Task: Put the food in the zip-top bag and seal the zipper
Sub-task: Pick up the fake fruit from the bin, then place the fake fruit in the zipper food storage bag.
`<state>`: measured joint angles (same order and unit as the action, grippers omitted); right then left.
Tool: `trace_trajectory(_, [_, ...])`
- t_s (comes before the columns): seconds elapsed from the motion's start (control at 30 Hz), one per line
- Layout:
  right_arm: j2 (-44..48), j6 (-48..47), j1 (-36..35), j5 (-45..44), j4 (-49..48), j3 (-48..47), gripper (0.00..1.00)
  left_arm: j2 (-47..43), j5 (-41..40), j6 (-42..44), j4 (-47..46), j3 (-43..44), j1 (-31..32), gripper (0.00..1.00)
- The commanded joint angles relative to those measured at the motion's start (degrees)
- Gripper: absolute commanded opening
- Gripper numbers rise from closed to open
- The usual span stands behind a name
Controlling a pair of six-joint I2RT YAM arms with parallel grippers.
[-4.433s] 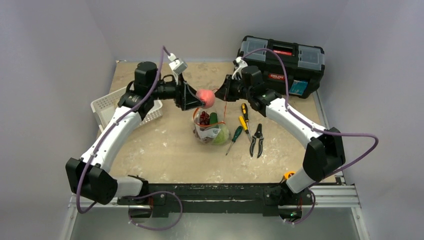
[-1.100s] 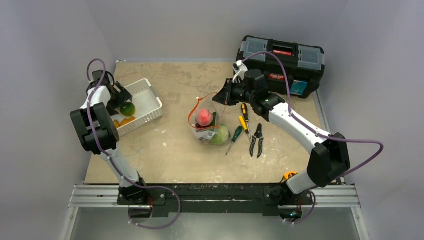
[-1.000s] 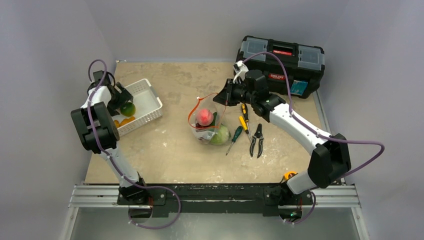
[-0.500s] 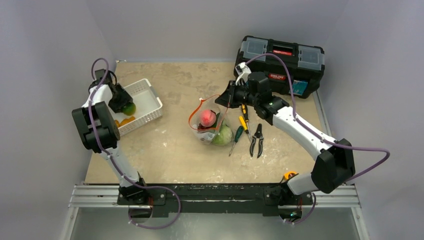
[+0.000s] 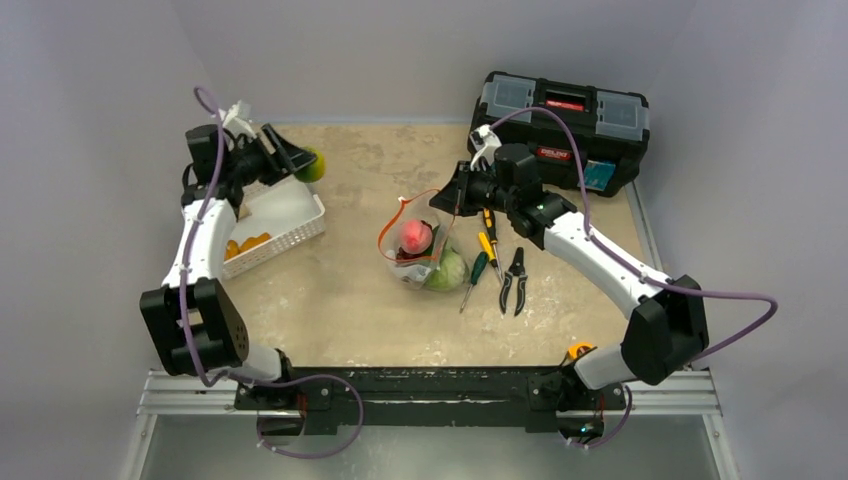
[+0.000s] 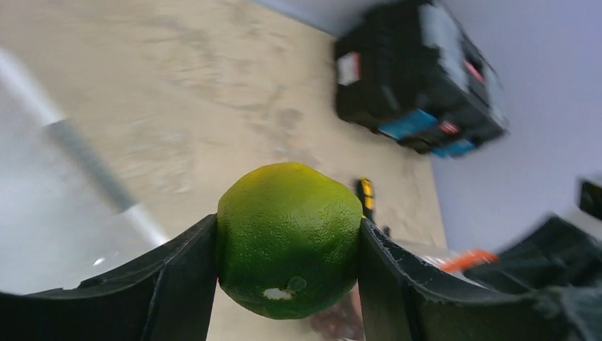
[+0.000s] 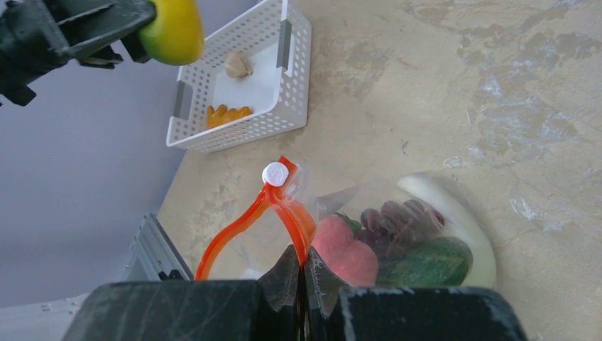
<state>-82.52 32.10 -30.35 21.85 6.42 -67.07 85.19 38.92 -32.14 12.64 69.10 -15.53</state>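
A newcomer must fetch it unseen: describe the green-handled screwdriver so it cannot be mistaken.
Start at the black toolbox in the far right corner. In front of it, hand tools lie just right of the clear zip-top bag. The green-handled screwdriver is the one nearest the bag; its neighbours are a yellow-handled screwdriver and black pliers, neither with a green handle.

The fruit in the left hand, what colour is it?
Green. The fruit shows best in the left wrist view.
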Motion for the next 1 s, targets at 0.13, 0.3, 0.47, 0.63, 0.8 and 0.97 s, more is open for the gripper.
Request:
trace_trajectory(0.13, [-1.34,0.33,-0.06,-0.41,-1.61,-3.38,0.00,-10.10,13.48,10.55,-13.17,-1.86,19.64,0.10])
trace_trajectory(0.3, [-1.40,0.95,-0.06,-0.18,-2.35,-3.26,0.00,-10.17,3.58,22.47,3.14,1.98,32.66,0.10])
trace_trajectory(0.47, [-0.50,2.15,-0.04,0.71,-3.23,-3.37,0.00,-7.42,-1.66,26.02,10.17,5.16,37.14,0.14])
trace_trajectory(0.63, [0.66,2.36,-0.08,0.49,-3.31,-4.35,0.00,-6.80,-1.79,25.89,9.69,4.74,38.95,0.29])
trace_trajectory(0.8, [0.41,2.35,-0.15,0.64,-3.41,-4.69,0.00,-6.22,-1.60,25.82,9.46,4.58,40.37,0.41])
trace_trajectory(0.97, [0.30,2.53,-0.08,0.72,-3.51,-4.63,0.00,-6.63,-2.05,26.16,8.97,4.02,40.45,0.51])
